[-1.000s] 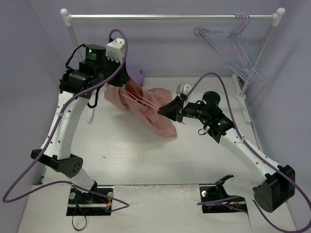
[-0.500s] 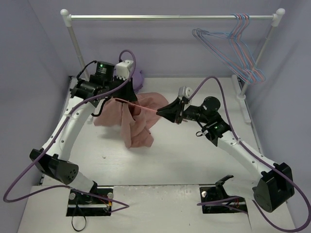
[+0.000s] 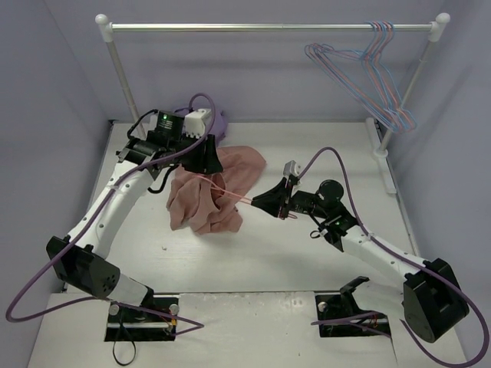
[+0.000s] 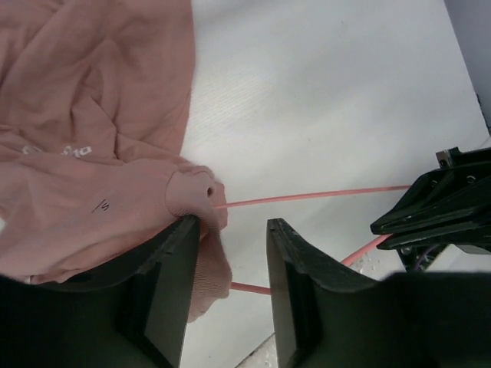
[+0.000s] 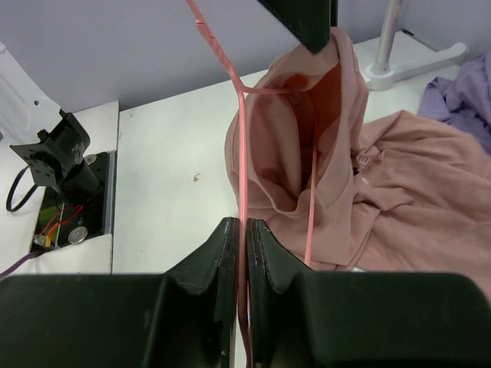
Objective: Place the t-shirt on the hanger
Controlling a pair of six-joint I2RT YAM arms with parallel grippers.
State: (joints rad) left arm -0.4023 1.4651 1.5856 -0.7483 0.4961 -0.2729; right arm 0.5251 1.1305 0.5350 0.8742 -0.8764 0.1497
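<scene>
Now that our left gripper [image 4: 232, 226] has sprung apart and dropped the shirt [image 3: 238, 165] onto the table [image 3: 253, 261], we keep the hanger [image 5: 240, 153], partly inside it, clenched in our right gripper [image 5: 244, 224], so draping remains unfinished.

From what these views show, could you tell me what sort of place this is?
Probably a lab cell for robot garment handling: a white table boxed in by plain lavender walls, a clothes rail with wire hangers, and a left arm and right arm bolted down.
</scene>
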